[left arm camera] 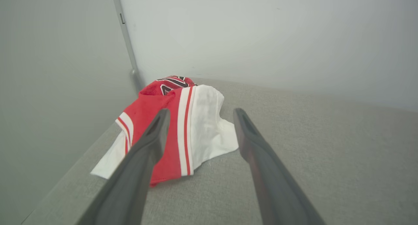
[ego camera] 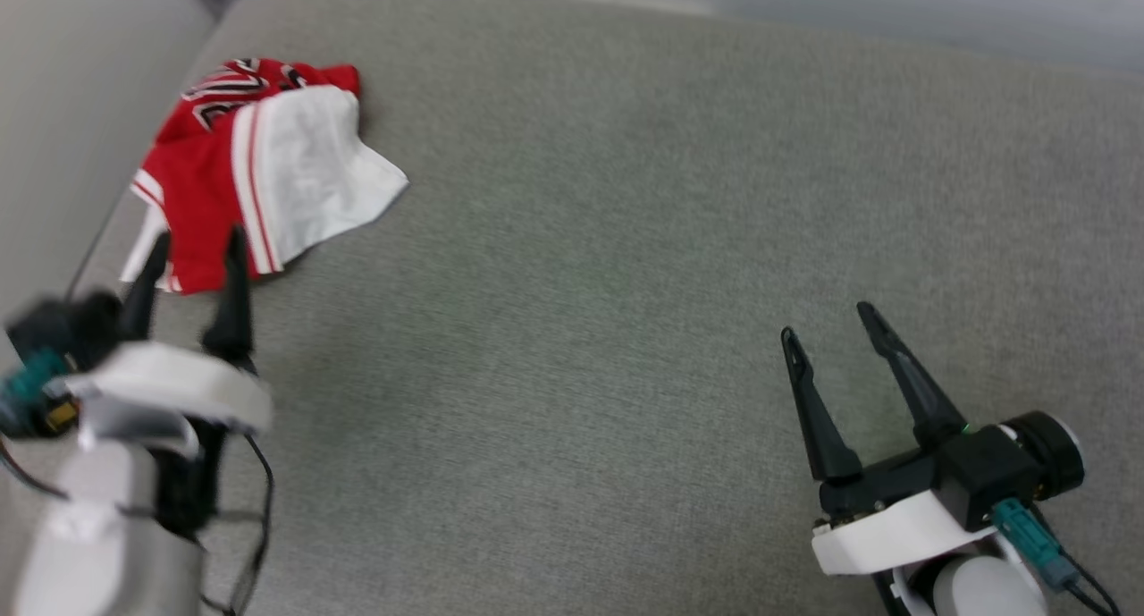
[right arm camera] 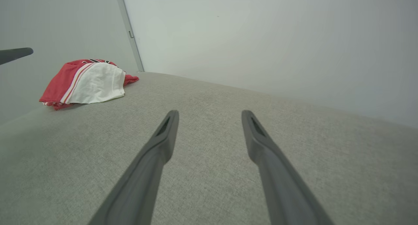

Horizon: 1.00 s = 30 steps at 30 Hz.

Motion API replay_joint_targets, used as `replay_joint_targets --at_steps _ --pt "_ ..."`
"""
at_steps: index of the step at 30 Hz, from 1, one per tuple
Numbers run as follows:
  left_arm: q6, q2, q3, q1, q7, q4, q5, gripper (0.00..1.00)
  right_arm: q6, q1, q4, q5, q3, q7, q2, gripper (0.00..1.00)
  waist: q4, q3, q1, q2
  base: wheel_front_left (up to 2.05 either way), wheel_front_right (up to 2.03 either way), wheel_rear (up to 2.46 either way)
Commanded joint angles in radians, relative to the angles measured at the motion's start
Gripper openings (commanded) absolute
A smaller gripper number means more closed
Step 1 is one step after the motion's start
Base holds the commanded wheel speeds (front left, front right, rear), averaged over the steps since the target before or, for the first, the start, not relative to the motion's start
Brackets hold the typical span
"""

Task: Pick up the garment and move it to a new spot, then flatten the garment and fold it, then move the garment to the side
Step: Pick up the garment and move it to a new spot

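the garment lies crumpled in your grey fabric counter's far left corner, where pale walls meet. your left tool gapes just beside it; your right tool gapes well apart.

Grey fabric surface, pale walls.

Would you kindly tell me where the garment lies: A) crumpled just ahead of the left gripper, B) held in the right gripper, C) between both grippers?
A: the garment lies crumpled just beyond the open left gripper, while the open right gripper holds nothing.
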Motion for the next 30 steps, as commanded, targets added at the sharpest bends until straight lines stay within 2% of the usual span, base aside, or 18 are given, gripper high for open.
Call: replay_joint_targets --at_steps 1,3,7,11,12,19,24,25,26,27,30 --pt "-0.002 0.042 -0.009 -0.064 0.044 0.028 -0.028 1.0 0.0 -0.019 -0.013 -0.012 -0.008 -0.002 -0.005 1.0 -0.058 0.099 -0.0002 0.0 0.0 0.0 0.0" --pt "-0.002 0.13 -0.027 -0.153 0.104 0.071 -0.046 1.0 0.0 -0.033 -0.027 -0.018 -0.016 -0.002 -0.005 1.0 -0.075 0.139 -0.0002 0.0 0.0 0.0 0.0" --pt "-0.002 0.271 -0.115 -0.275 0.232 0.149 -0.108 1.0 0.0 -0.047 -0.048 -0.031 -0.024 -0.002 -0.005 1.0 -0.108 0.203 -0.0002 0.0 0.0 0.0 0.0" --pt "-0.002 0.389 -0.192 -0.378 0.402 0.212 -0.23 1.0 0.0 -0.065 -0.063 -0.042 -0.028 -0.002 -0.007 1.0 -0.133 0.255 -0.0002 0.0 0.0 0.0 0.0" --pt "-0.002 0.389 -0.192 -0.378 0.402 0.212 -0.23 1.0 0.0 -0.065 -0.063 -0.042 -0.028 -0.002 -0.007 1.0 -0.133 0.255 -0.0002 0.0 0.0 0.0 0.0" --pt "-0.002 0.527 -0.282 -0.469 0.67 0.262 -0.438 1.0 0.0 -0.077 -0.075 -0.041 -0.033 -0.002 -0.006 1.0 -0.167 0.319 -0.0002 0.0 0.0 0.0 0.0" --pt "-0.002 0.567 -0.337 -0.491 0.82 0.267 -0.564 1.0 -0.001 -0.085 -0.07 -0.047 -0.031 -0.001 -0.006 1.0 -0.175 0.347 -0.0002 0.0 0.0 0.0 0.0" --pt "-0.002 0.573 -0.349 -0.491 0.84 0.267 -0.582 0.93 -0.001 -0.088 -0.068 -0.049 -0.032 -0.001 -0.006 1.0 -0.175 0.35 -0.0002 0.0 0.0 0.0 0.0" --pt "-0.002 0.577 -0.363 -0.488 0.859 0.266 -0.597 0.39 -0.001 -0.09 -0.065 -0.05 -0.031 -0.001 -0.006 1.0 -0.175 0.352 -0.0002 0.0 0.0 0.0 0.0" --pt "-0.002 0.578 -0.374 -0.485 0.87 0.263 -0.612 0.0 -0.001 -0.093 -0.061 -0.05 -0.03 -0.001 -0.005 1.0 -0.175 0.352 -0.0002 0.0 0.0 0.0 0.0" --pt "-0.002 0.581 -0.392 -0.477 0.857 0.255 -0.653 0.0 -0.001 -0.098 -0.052 -0.051 -0.02 -0.001 -0.004 1.0 -0.178 0.343 -0.0002 0.0 0.0 0.0 0.0"
